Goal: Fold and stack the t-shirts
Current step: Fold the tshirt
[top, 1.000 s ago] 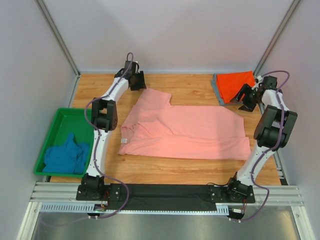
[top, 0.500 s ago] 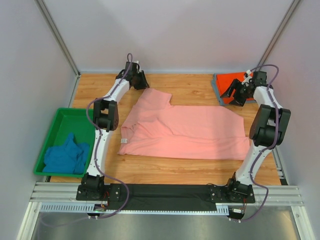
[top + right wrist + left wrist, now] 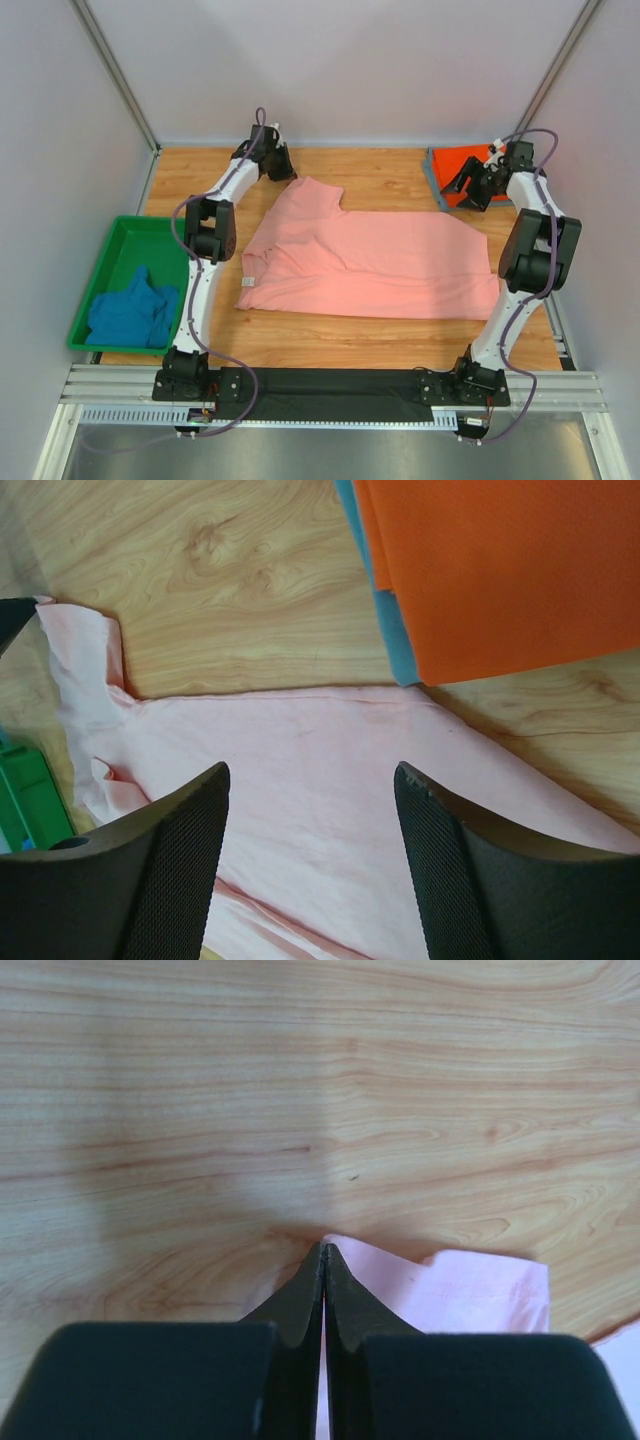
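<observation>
Salmon-pink t-shirt (image 3: 370, 265): spread flat, not folded yet.
Left gripper (image 3: 323, 1250): closed, apparently pinching its far-left sleeve corner.
Right gripper (image 3: 310, 770): wide apart, empty, above its far-right side.
Done: orange-red t-shirt (image 3: 500, 560) folded on grey t-shirt (image 3: 385, 610), beyond that side.
Remaining: the pink one; teal-blue t-shirt (image 3: 130, 312) in green bin (image 3: 125, 235), left of it.

L arm (image 3: 197, 290) & R arm (image 3: 505, 318) showing white links, blk joints; purple cables (image 3: 535, 131) looping back from wrists.

No legible text; small white tag (image 3: 248, 281) on salmon-pink t-shirt (image 3: 370, 265) unreadable.
</observation>
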